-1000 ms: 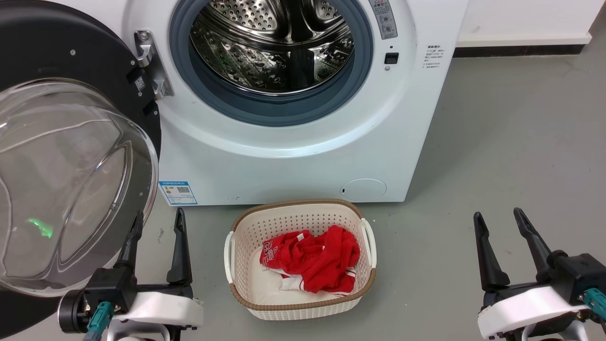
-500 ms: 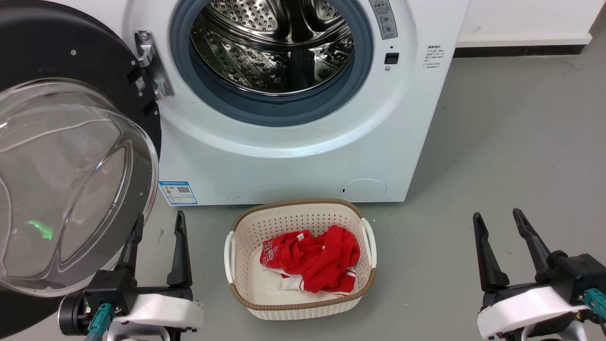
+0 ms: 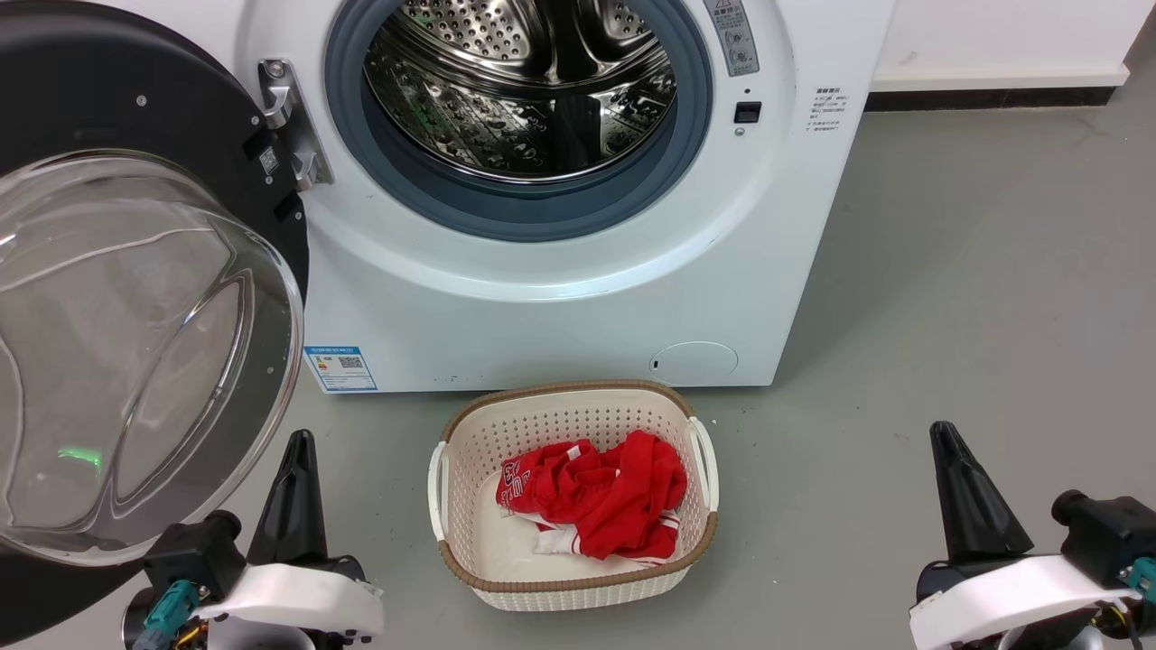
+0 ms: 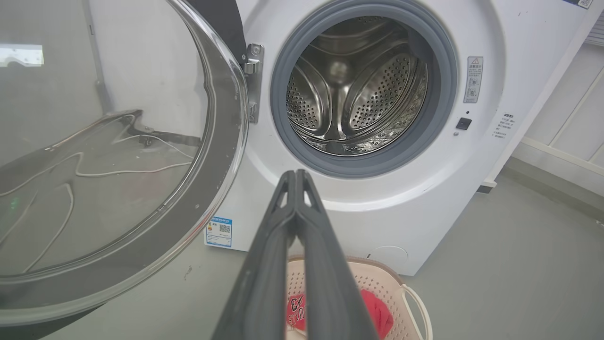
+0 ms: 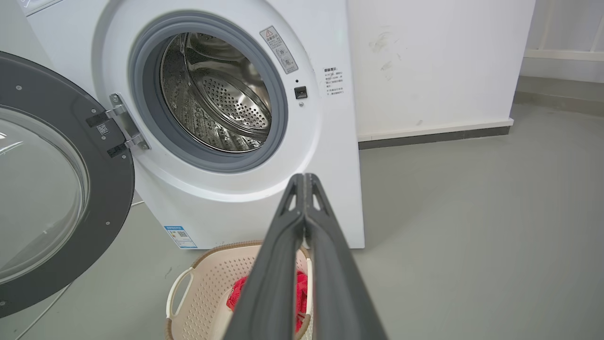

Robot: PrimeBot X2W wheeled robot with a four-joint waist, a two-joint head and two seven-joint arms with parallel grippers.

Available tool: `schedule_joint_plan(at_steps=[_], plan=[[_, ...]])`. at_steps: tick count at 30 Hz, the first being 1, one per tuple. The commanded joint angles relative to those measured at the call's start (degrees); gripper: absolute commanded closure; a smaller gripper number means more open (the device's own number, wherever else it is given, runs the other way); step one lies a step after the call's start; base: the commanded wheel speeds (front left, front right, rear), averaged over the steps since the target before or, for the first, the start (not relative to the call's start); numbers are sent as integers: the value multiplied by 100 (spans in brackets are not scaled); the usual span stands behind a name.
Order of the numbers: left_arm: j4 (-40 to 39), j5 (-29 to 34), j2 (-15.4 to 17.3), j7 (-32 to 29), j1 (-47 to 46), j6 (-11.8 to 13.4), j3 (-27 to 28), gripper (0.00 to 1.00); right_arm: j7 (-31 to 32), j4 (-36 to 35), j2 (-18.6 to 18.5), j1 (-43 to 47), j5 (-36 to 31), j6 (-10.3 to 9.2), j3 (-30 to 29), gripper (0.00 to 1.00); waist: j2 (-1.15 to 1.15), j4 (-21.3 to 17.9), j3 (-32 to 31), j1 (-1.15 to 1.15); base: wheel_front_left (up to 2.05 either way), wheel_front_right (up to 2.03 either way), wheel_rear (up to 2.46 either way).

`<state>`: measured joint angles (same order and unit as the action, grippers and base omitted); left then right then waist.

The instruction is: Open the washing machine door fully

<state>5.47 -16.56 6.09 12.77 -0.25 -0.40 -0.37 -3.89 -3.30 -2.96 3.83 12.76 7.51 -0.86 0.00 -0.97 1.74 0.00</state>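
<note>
The washing machine door (image 3: 144,298) stands swung wide to the left of the white machine (image 3: 560,298), its black ring and clear glass bowl (image 4: 108,156) facing me; the door (image 5: 61,198) hangs on its hinge (image 3: 289,117). The steel drum (image 3: 519,81) lies open behind the grey rubber ring. My left gripper (image 3: 298,442) is shut and holds nothing, low beside the door's lower right edge, apart from it; its tips (image 4: 296,174) meet. My right gripper (image 3: 944,433) is shut too, far right over the floor, tips (image 5: 304,177) together.
A cream laundry basket (image 3: 470,578) with red clothes (image 3: 596,496) stands on the grey floor (image 3: 948,271) in front of the machine, between my grippers. A white wall with a dark skirting (image 3: 993,95) runs behind at the right.
Both grippers have closed from open and turned edge-on, dropping slightly lower in the head view. The door and basket have not moved.
</note>
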Motion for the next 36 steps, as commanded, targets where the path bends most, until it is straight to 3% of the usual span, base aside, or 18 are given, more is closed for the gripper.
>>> schedule_joint_plan(at_steps=[1, 19, 36], plan=[[-53, -278, -3, -55, -160, -29, 48, 100, 23, -23, -49, -143, 331, 0, -4, 100, 0, 2, -3, 0, 0, 0, 0], [138, -2126, -80, -502, -255, -203, 188, 100, 168, 436, -152, -395, 2383, -1, -1, 100, 0, 16, -28, 0, 0, 0, 0], [311, -3462, -141, -855, -351, -329, 313, 100, 300, 747, -190, -557, 3834, -1, -40, 100, 0, 30, -50, 0, 0, 0, 0]])
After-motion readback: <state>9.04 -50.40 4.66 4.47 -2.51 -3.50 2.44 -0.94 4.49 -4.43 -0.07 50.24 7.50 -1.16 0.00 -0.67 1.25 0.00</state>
